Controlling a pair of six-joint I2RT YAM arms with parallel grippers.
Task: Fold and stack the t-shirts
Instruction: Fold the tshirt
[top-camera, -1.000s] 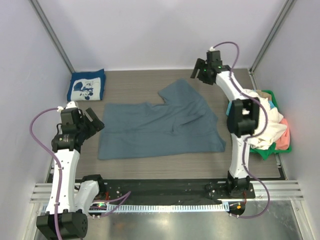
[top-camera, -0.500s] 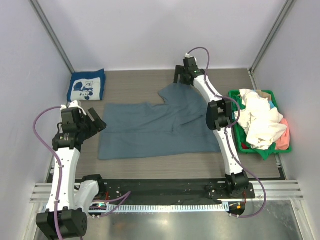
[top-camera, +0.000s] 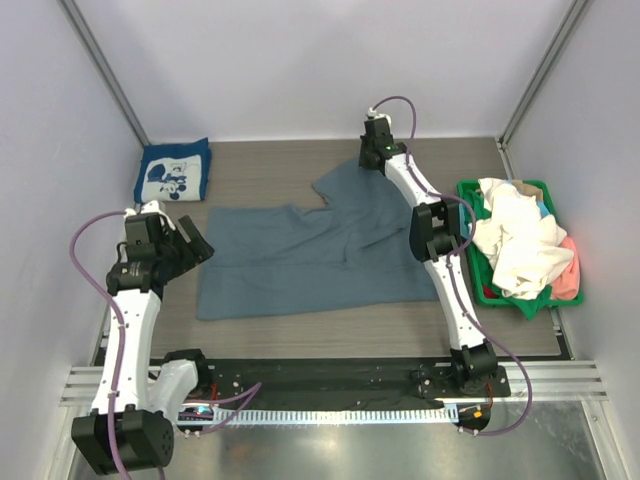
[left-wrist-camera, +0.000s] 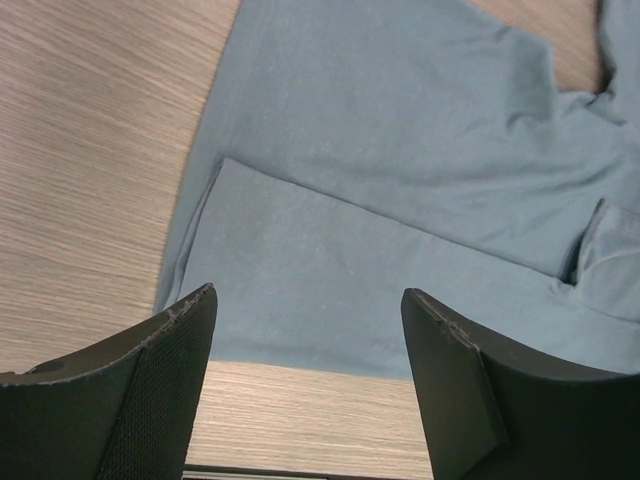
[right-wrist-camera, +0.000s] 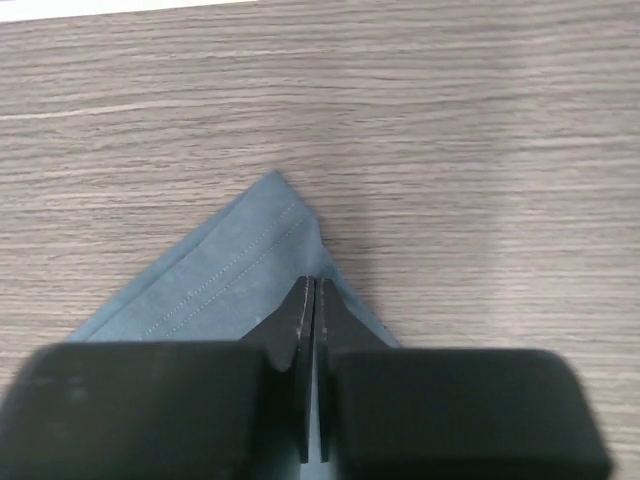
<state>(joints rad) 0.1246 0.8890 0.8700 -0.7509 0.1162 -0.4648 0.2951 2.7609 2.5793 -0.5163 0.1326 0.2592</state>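
The left end effector (left-wrist-camera: 308, 300) hangs over the near-left part of the wood-grain surface (top-camera: 300, 325). Its two black fingers are spread wide and have hold of nothing. Between them, the left wrist view shows the left edge of the slate-blue soft cloth t-shirt (left-wrist-camera: 400, 150), folded over on itself, with bare surface just beside it.

That shirt lies spread across the middle of the surface (top-camera: 320, 255), mostly flat, with a few creases. One sleeve runs away toward the far side.

At that far sleeve, the right end effector (right-wrist-camera: 310, 290) is closed, its fingers pressed together with barely a slit between them. The tips sit on the stitched hem at the pointed corner of the cloth, and they appear to pinch it. In the top view, the right arm reaches far out from its base to that spot (top-camera: 372, 160).

To the right, a green plastic basket (top-camera: 492, 296) stands at the surface's edge, well apart from the spread shirt. It is heaped with crumpled white and cream t-shirts (top-camera: 520, 240) and a pink one (top-camera: 570, 278).

In the far-left corner lies a folded navy t-shirt with a white cartoon print (top-camera: 172, 172).

Pale walls (top-camera: 300, 60) close in the surface on three sides, with grey metal posts (top-camera: 100, 70) slanting up at the far corners.
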